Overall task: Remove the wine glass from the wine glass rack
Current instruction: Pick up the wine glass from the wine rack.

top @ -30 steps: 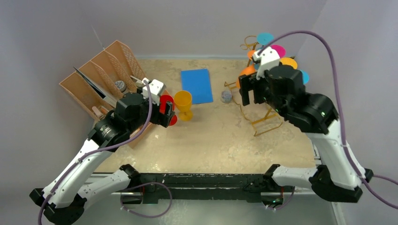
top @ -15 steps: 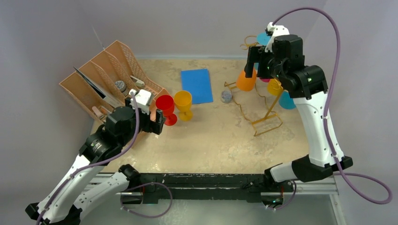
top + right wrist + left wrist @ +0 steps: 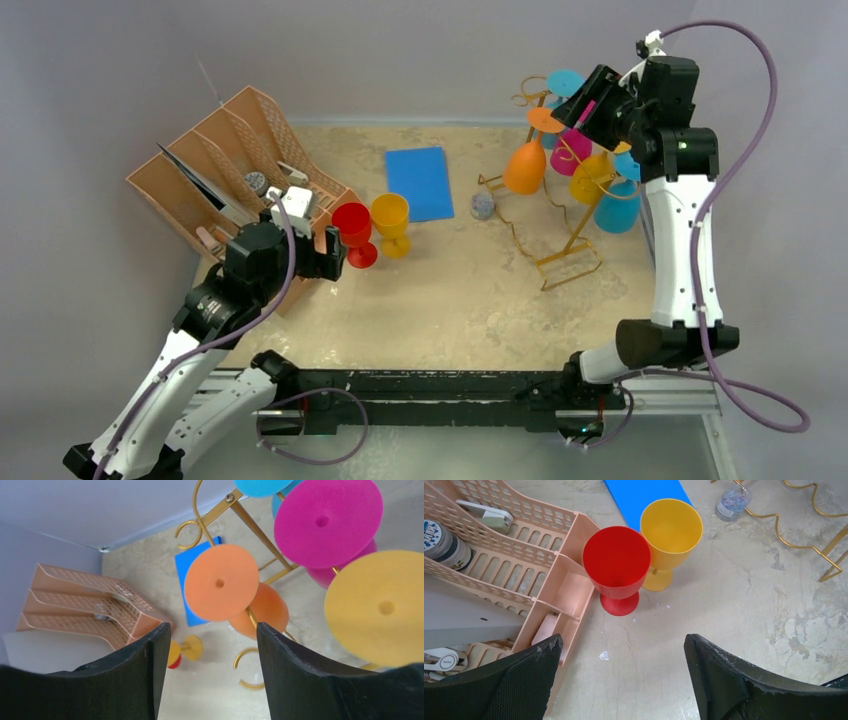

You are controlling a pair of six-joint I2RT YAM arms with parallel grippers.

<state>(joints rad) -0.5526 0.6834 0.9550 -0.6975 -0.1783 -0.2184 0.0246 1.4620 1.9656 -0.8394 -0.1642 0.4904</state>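
Observation:
The gold wire wine glass rack (image 3: 562, 262) stands at the right of the table. Upside-down wine glasses hang on its rails: orange (image 3: 524, 168), magenta (image 3: 570, 158), yellow (image 3: 592, 180) and blue (image 3: 617, 212). My right gripper (image 3: 590, 108) is raised above the rack's top, open and holding nothing. In the right wrist view the right gripper (image 3: 212, 630) faces the orange glass's round foot (image 3: 221, 582), with a magenta foot (image 3: 327, 522) and a yellow foot (image 3: 382, 607) beside it. My left gripper (image 3: 623, 639) is open and empty over the table, short of the upright red glass (image 3: 616, 560).
An upright yellow glass (image 3: 671, 527) stands next to the red one. A brown slotted organizer tray (image 3: 215, 170) holding small items sits at the left. A blue sheet (image 3: 420, 182) and a small jar (image 3: 483, 206) lie mid-table near the rack's wavy base (image 3: 809, 545).
The right arm has swung back and right, from in front of the rack to above its top. The left gripper has backed off from the red glass.

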